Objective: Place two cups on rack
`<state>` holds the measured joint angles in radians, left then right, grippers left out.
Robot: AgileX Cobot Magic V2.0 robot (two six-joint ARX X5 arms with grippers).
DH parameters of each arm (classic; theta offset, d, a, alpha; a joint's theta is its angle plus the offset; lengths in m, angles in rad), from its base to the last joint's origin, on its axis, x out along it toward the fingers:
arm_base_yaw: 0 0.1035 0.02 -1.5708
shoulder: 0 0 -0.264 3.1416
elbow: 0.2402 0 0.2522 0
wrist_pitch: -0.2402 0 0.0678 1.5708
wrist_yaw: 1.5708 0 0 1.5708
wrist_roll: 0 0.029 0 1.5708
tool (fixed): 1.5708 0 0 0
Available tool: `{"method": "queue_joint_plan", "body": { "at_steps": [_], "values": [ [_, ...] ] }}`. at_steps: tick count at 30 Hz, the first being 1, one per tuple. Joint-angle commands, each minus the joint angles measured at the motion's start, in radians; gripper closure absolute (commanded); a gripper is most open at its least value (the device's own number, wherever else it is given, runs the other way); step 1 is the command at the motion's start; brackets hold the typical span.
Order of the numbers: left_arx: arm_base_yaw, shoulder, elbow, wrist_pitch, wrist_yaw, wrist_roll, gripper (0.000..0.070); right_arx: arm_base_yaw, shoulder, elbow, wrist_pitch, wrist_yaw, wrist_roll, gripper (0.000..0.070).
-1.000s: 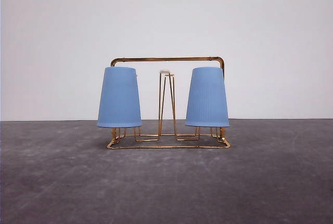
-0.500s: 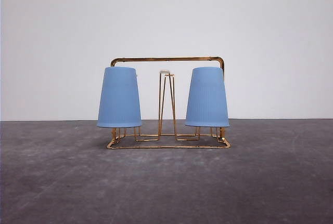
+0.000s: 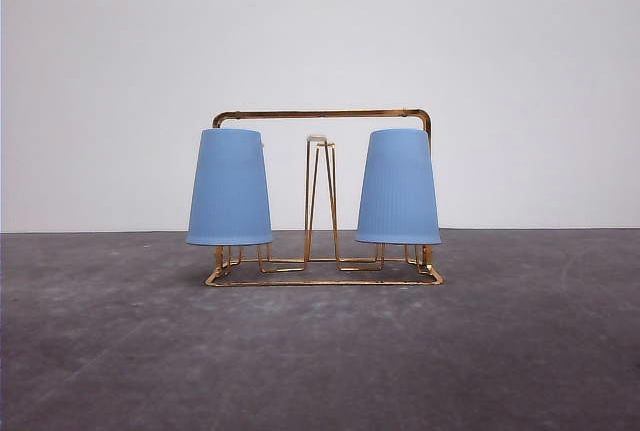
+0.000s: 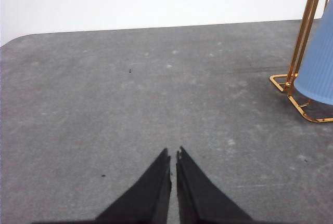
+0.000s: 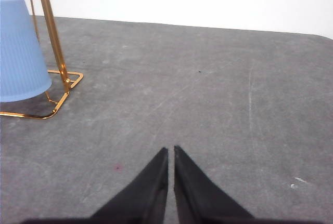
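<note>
- Gold wire rack [image 3: 322,114] stands on the grey tabletop [image 3: 320,351], near the far edge and about midway between the left and right edges, white wall behind it.
- Rack has an arched top bar, a rectangular base and a bare narrow prong with a white tip [image 3: 317,138] in the middle.
- Left cup [image 3: 229,188], light blue and ribbed, sits upside down over a prong at the rack's left end, mouth down, rim hanging just above the base wire.
- Right cup [image 3: 398,187], same kind, sits upside down at the rack's right end, level with the other, well apart from it with the bare prong between.
- Both cups look upright on their prongs, no visible tilt.
- Left pincer [image 4: 173,156]: black fingers pressed together, only a thin slit between the tips, nothing held, above bare tabletop; in the left wrist view one rack end and part of a cup show off to the side, well apart.
- Right pincer [image 5: 170,152]: fingers pressed together too, holding nothing, above bare tabletop; in the right wrist view a rack corner and a cup show to the side, well clear of the tips.
</note>
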<state>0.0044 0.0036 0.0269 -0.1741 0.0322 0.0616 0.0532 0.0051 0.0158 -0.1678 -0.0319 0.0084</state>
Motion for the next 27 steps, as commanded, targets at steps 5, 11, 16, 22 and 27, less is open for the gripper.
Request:
{"method": "queue_joint_plan", "body": {
  "at_steps": [5,11,16,22,27],
  "values": [
    [0.000,0.000,-0.014,0.014,0.002,-0.002,0.0700,0.003,-0.002,-0.004,0.010,0.000,0.017,0.0681],
    [0.000,0.000,-0.014,0.014,0.002,-0.002,0.0700,0.003,-0.002,-0.004,0.010,0.000,0.017,0.0681],
    [0.000,0.000,-0.014,0.014,0.002,-0.002,0.0700,0.003,-0.002,-0.004,0.010,0.000,0.017,0.0681],
    [0.000,0.000,-0.014,0.014,0.002,-0.002,0.0700,0.003,-0.002,-0.004,0.010,0.000,0.017,0.0681],
    [0.000,0.000,-0.014,0.014,0.002,-0.002,0.0700,0.003,-0.002,-0.004,0.010,0.000,0.017,0.0681]
  ]
}}
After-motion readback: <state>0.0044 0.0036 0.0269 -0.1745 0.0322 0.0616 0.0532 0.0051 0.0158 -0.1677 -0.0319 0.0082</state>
